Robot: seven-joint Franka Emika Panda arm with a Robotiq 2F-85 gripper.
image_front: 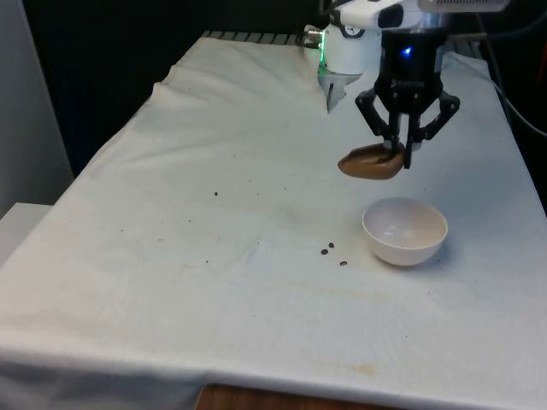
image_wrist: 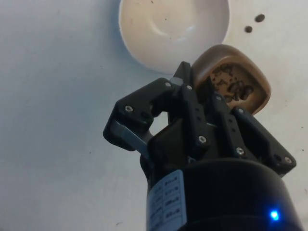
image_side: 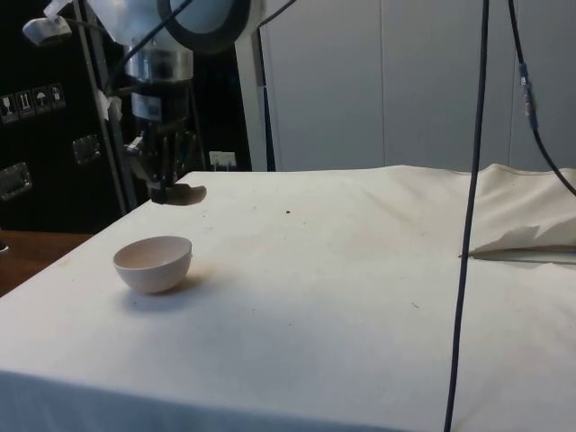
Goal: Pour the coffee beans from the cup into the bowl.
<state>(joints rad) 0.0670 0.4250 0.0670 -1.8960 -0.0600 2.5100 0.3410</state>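
A small brown cup [image_front: 369, 162] hangs above the table, held by its rim in my gripper [image_front: 399, 152], which is shut on it. Dark coffee beans [image_wrist: 230, 87] lie inside the cup [image_wrist: 232, 79]. A white bowl [image_front: 404, 231] stands on the cloth just in front of and below the cup; in the wrist view the bowl [image_wrist: 173, 29] looks bare inside. In the side view the cup [image_side: 187, 193] hangs above and slightly behind the bowl [image_side: 153, 264], with the gripper [image_side: 165, 191] over it.
A few loose beans [image_front: 329, 250] lie on the white cloth to the front view's left of the bowl, and single specks [image_front: 215, 194] further left. A black cable [image_side: 470, 216] hangs down in the side view. The cloth bunches up at the side view's right [image_side: 526, 236].
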